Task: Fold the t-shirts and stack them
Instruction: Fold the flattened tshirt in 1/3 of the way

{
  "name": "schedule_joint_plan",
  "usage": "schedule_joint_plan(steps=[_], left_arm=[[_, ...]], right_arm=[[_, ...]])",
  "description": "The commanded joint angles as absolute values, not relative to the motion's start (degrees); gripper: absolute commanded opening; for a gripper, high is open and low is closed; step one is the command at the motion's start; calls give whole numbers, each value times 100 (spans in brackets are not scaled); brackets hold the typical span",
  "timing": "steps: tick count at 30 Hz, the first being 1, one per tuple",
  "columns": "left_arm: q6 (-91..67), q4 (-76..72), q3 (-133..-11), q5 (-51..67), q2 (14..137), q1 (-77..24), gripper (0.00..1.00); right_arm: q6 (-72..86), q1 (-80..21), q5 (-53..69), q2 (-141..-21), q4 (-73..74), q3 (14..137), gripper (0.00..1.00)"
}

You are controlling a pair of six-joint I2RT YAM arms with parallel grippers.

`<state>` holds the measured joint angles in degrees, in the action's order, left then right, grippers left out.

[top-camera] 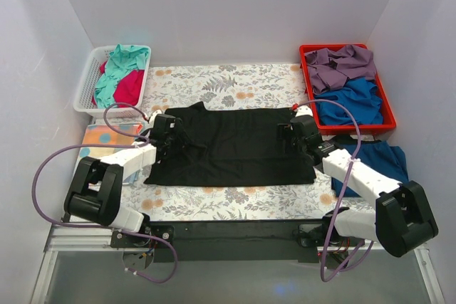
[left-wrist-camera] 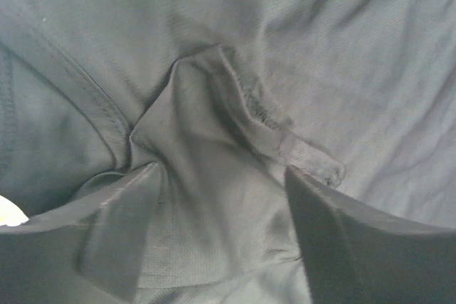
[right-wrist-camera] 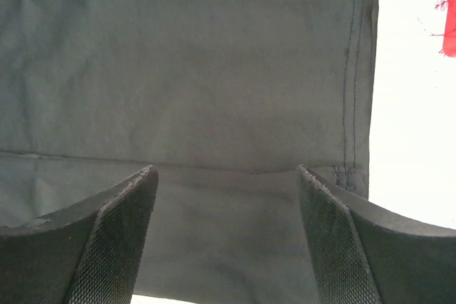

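Overhead, the black t-shirt [top-camera: 231, 147] lies spread flat on the floral table sheet [top-camera: 235, 83], an arm at each end. Left wrist: the left gripper [left-wrist-camera: 221, 190] is wide open astride a puckered seam, holding nothing. Right wrist: the right gripper [right-wrist-camera: 224, 183] is open and empty beside the stitched hem. The cloth looks limp and light, so doubled edges likely offer the surest pinch.

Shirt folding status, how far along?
Done: folded stack beside the left arm. In hand: large black cloth t-shirt spread on the floral table sheet, left gripper and right gripper open over its ends. To do: teal t-shirt and magenta t-shirt in the white basket, purple garments and blue garment in the red bin, dark blue t-shirt beside the right arm.
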<state>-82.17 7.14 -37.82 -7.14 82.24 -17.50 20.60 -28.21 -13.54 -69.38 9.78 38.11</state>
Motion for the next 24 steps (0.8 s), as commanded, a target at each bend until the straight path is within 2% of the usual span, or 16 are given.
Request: schedule_joint_plan(steps=[1,2,3,12,17,24], left_arm=[[-8077,615,-4060,-939,8463,-1854,62],[-8068,641,-4148,-1001,8490,-1889,57],[-8077,711,-4209,-1063,8490,-1942,56],[-8428,1511,-4553,-2381,7884,-2487,56],[-8464,1468,-4491,-2373,7866,-2479,56],[-8235,1187,-4807,-2329,8586,-2479,56]], right_arm=[[1995,-2848,-1450,-7005,703,4008,82],[2013,-2839,-1441,-7022,703,3999,82],[2021,-2848,-1424,-7049,703,3990,82],[2136,-2874,-1354,-7119,650,3850,79],[2171,-2883,-1327,-7172,633,3832,78],[2153,-2892,-1406,-7137,633,3815,77]])
